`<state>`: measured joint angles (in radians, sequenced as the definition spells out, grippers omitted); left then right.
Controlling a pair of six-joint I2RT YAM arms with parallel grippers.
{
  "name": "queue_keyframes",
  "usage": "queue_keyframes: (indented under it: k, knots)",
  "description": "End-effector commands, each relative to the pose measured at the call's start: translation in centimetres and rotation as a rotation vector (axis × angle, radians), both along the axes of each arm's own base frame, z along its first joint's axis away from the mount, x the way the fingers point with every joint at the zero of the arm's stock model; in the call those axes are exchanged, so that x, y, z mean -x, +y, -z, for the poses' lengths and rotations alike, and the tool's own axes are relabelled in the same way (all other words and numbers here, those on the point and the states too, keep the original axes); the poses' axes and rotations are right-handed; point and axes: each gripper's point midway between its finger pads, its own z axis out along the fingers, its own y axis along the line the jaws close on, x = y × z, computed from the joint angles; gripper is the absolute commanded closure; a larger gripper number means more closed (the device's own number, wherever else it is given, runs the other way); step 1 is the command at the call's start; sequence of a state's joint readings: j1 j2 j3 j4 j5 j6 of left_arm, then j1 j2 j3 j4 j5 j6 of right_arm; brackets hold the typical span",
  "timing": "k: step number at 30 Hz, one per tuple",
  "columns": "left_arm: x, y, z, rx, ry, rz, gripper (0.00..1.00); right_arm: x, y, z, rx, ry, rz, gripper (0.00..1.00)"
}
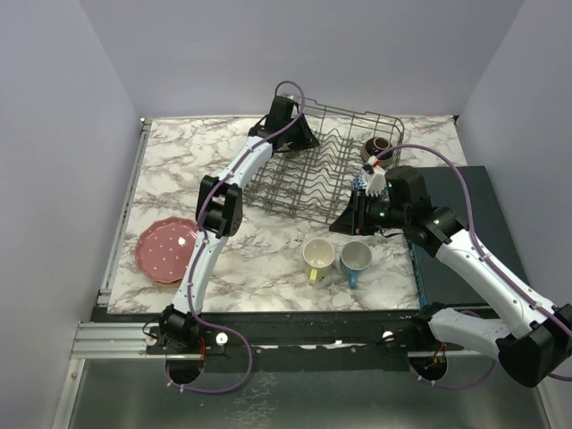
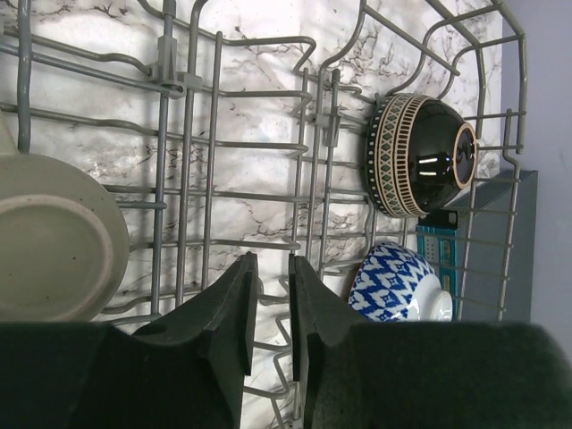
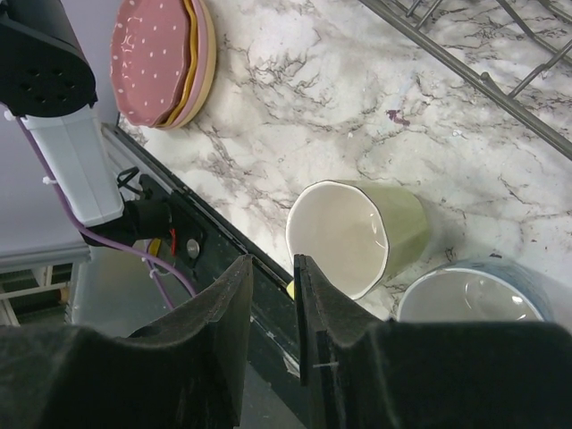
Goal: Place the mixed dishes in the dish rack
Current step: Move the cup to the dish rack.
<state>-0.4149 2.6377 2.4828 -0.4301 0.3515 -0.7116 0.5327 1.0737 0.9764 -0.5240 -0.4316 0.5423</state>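
The grey wire dish rack (image 1: 315, 170) stands at the back middle. It holds the dark brown bowl (image 2: 420, 156) and the blue-white patterned bowl (image 2: 398, 284), both on edge at its right end. A grey-beige dish (image 2: 54, 237) shows its base at the left. My left gripper (image 2: 273, 264) hangs over the rack's far left corner (image 1: 290, 125), jaws close together and empty. My right gripper (image 3: 273, 264) is by the rack's near right corner (image 1: 359, 214), jaws close together and empty. It is above the pale yellow mug (image 3: 357, 232) and blue mug (image 3: 474, 299). The dark red plate is not visible.
A pink dotted plate (image 1: 165, 246) lies on a scalloped orange-yellow plate (image 3: 204, 80) at the table's left front. A dark flat box (image 1: 469, 241) lies along the right side under my right arm. The table's front rail (image 1: 295, 329) is just below the mugs.
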Motion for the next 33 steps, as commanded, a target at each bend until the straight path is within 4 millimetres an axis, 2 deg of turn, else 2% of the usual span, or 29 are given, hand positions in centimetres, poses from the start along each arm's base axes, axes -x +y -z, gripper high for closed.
queue_keyframes:
  k: [1,14,33]
  knots:
    - [-1.3,-0.5,0.2,0.01,-0.041,-0.029,0.75,-0.2,0.0,0.5,0.003,0.009,0.005,0.69]
    - [-2.4,0.3,1.6,-0.033,-0.057,-0.078,0.77,-0.7,0.3,1.1,0.01,0.014,-0.006,0.69]
    - [-3.9,4.4,2.1,-0.174,-0.107,-0.164,0.77,-1.1,0.8,2.1,0.017,0.033,-0.019,0.69]
